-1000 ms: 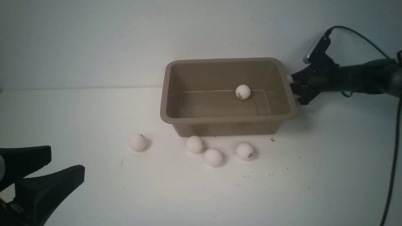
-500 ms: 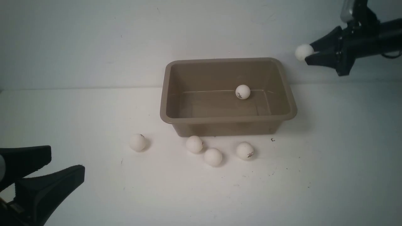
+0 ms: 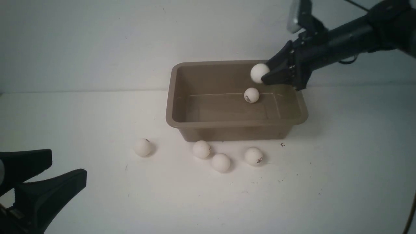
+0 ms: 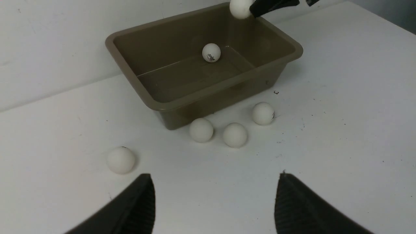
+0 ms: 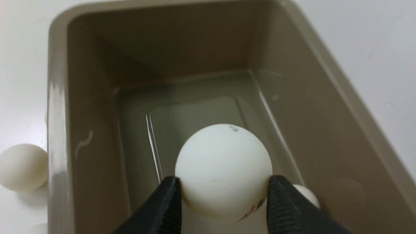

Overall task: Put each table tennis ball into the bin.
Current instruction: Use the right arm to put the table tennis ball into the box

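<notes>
Bin holds 1 ball. R gripper clamped on 2nd ball over bin's 2 o'clock corner, unreleased. 4 balls on table, 6–8 o'clock of bin. L gripper apart, empty.

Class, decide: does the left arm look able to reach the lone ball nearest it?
Likely yes: the left gripper is open, and only bare table lies between it and that ball.

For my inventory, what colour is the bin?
Plain taupe, a brown-grey. The bin shows best in the left wrist view.
</notes>
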### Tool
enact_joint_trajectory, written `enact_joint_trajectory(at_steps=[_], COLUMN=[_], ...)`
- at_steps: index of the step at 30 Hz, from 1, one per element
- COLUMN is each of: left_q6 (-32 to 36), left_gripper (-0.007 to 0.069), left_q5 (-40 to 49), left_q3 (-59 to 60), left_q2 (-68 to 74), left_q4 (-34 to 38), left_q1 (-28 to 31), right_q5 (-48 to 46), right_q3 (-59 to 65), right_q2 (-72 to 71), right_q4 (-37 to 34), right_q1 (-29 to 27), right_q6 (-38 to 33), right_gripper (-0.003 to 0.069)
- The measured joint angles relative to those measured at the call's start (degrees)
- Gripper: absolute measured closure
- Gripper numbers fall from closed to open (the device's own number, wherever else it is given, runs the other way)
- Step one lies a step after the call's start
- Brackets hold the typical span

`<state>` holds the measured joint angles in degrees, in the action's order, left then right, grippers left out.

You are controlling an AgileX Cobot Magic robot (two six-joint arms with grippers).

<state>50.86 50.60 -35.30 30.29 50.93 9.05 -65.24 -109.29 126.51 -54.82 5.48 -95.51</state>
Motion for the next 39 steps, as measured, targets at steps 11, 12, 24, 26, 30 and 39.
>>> enact_joint_trajectory(at_steps=[11, 12, 24, 26, 30, 39], left_q6=[0.00, 0.00, 0.00, 0.00, -0.53, -2.89], left_gripper=[0.0174, 0.0174, 0.0174, 0.0174, 0.0174, 0.0174], left_q5=[0.00, 0.00, -0.06, -0.06, -0.33, -4.18], left_q3=[0.00, 0.00, 0.00, 0.00, 0.00, 0.00], left_q2=[0.00, 0.00, 0.00, 0.00, 0.00, 11.09], left_q4=[-2.71, -2.71, -2.76, -2.76, -4.50, -6.58], left_q1=[0.00, 0.00, 0.00, 0.00, 0.00, 0.00], right_q5=[-0.26, -0.39, 6.41, 6.59, 7.05, 2.78], right_q3=[0.00, 0.00, 0.00, 0.00, 0.00, 0.00], right_q2=[3.40, 3.40, 3.40, 3.26, 1.22, -10.45], right_q4=[7.44, 7.60, 0.52, -1.34, -4.96, -5.72], right_q1=[1.07, 1.07, 1.07, 1.07, 1.07, 1.07], right_q6=[6.84, 6.99, 3.81, 2.73, 1.58, 4.21], right_gripper=[0.0351, 0.0351, 0.0053, 0.0050, 0.0051, 0.0060])
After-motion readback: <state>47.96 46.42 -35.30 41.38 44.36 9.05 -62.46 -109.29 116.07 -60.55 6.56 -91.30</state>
